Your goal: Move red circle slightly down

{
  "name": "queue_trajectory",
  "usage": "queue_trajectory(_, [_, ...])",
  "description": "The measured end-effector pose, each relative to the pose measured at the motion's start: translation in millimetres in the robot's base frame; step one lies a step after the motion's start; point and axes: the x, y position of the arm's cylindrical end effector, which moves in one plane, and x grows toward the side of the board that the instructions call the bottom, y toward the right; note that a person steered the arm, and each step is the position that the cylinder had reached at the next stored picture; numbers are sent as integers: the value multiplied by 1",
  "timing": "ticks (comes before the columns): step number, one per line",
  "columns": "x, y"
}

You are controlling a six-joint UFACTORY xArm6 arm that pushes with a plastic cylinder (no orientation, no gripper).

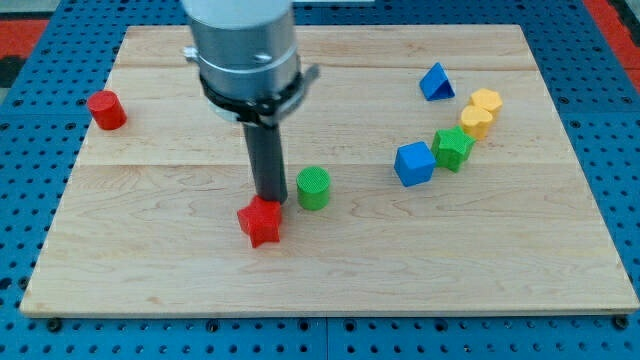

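Note:
The red circle, a short red cylinder, stands near the wooden board's left edge in the view's upper left. My tip is at the middle of the board, far to the right of and below the red circle. It touches the top edge of a red star block. A green cylinder stands just right of the tip.
At the view's right lie a blue cube, a green star block, a yellow block and a blue triangular block. The wooden board rests on a blue pegboard.

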Motion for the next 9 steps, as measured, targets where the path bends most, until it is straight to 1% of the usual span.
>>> queue_trajectory(1, [-3,-48])
queue_trajectory(2, [23,3])
queue_trajectory(3, [17,12])
queue_trajectory(4, [14,-127])
queue_trajectory(5, [-15,-238])
queue_trajectory(6, [-26,-239])
queue_trajectory(7, [-100,-239])
queue_trajectory(8, [-159,-232])
queue_trajectory(9, [-160,-154])
